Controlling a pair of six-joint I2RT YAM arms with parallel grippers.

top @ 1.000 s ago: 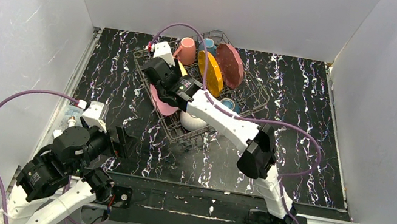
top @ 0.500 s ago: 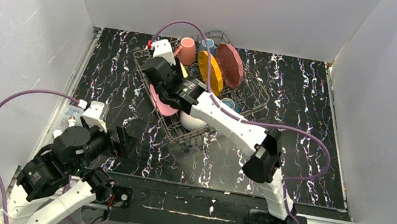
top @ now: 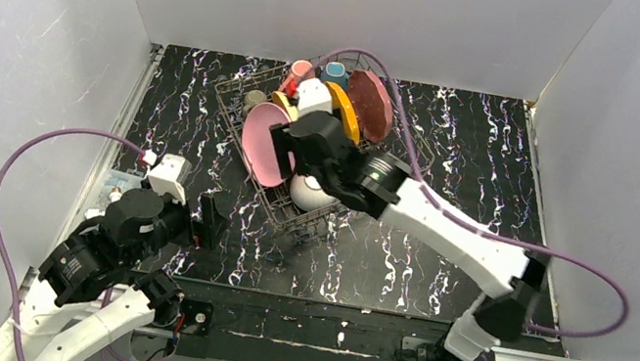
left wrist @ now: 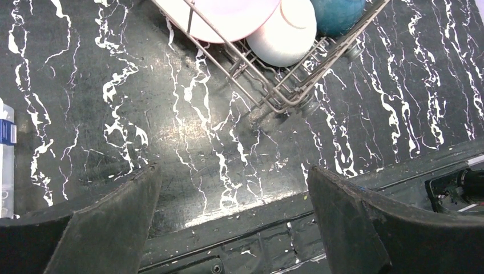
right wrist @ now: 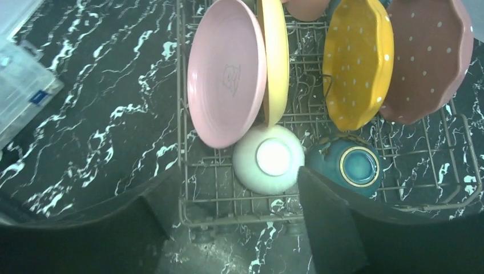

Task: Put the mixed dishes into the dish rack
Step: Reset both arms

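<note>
The dish rack [top: 399,160] stands at the back middle of the table. In it, a pink plate [top: 261,142], an orange plate [top: 348,114] and a dark-red plate [top: 371,102] stand on edge. A white bowl [top: 308,195] lies upside down at its near corner. The right wrist view shows the rack [right wrist: 228,218], the pink plate [right wrist: 227,71], a yellow dish [right wrist: 275,57], the white bowl [right wrist: 268,158] and a dark-blue bowl [right wrist: 345,162]. My right gripper [right wrist: 234,182] is open and empty above the near rail. My left gripper [left wrist: 233,171] is open and empty over the table's front edge.
Pink [top: 301,70], teal [top: 335,71] and olive-grey [top: 256,100] mugs sit at the rack's far end. A clear plastic box [top: 116,189] lies at the table's left edge, beside my left arm. A metal rail runs along the front edge.
My right gripper has drawn back from the rack's left side, up and toward the near corner. The pink plate now stands upright and free. My left gripper has shifted slightly right.
</note>
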